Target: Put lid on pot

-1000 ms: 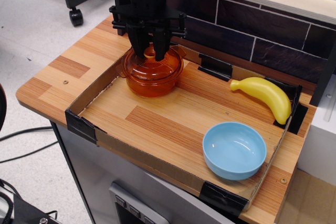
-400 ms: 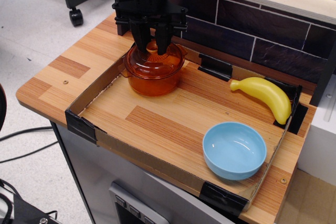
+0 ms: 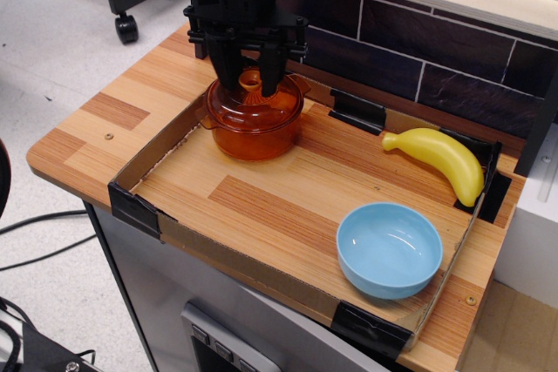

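Observation:
The transparent orange pot [image 3: 255, 132] stands at the back left of the cardboard tray. The orange lid [image 3: 253, 104] lies flat on the pot's rim, and its knob [image 3: 250, 81] shows between the fingers. My black gripper [image 3: 248, 84] hangs straight down over the lid. Its fingers [image 3: 223, 69] stand apart on either side of the knob with a gap to it, so it is open.
A low cardboard tray [image 3: 144, 173] covers most of the wooden table. A light blue bowl [image 3: 389, 250] sits at the front right and a yellow banana [image 3: 440, 161] at the back right. A dark brick wall [image 3: 418, 50] runs behind.
The fingers have spread apart and let go of the lid's knob. The lid has settled level on the pot. The gripper has stayed over the pot.

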Robot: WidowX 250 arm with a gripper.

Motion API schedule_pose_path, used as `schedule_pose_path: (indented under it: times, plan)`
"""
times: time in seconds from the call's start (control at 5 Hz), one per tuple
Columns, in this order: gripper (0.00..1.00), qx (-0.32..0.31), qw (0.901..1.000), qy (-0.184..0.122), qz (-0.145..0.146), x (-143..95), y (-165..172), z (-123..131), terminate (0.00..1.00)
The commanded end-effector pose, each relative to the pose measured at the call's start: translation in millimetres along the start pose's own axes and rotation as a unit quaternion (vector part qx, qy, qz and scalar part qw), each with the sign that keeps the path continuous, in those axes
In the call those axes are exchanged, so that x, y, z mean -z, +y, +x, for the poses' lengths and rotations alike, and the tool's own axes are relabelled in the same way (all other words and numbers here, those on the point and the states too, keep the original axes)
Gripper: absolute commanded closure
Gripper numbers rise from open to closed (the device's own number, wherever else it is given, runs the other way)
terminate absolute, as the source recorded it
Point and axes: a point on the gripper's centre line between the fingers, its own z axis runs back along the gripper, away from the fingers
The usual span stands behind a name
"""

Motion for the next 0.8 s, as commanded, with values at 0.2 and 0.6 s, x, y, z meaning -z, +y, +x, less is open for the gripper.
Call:
schedule_pose_path:
  times: [0.2, 0.6]
  plan:
    - [0.00, 0.063, 0.9964, -0.049, -0.030, -62.7, -18.6, -48.2, 0.00]
    - [0.00, 0.136, 0.9905, -0.020, 0.001, -47.5, -22.0, -82.0, 0.00]
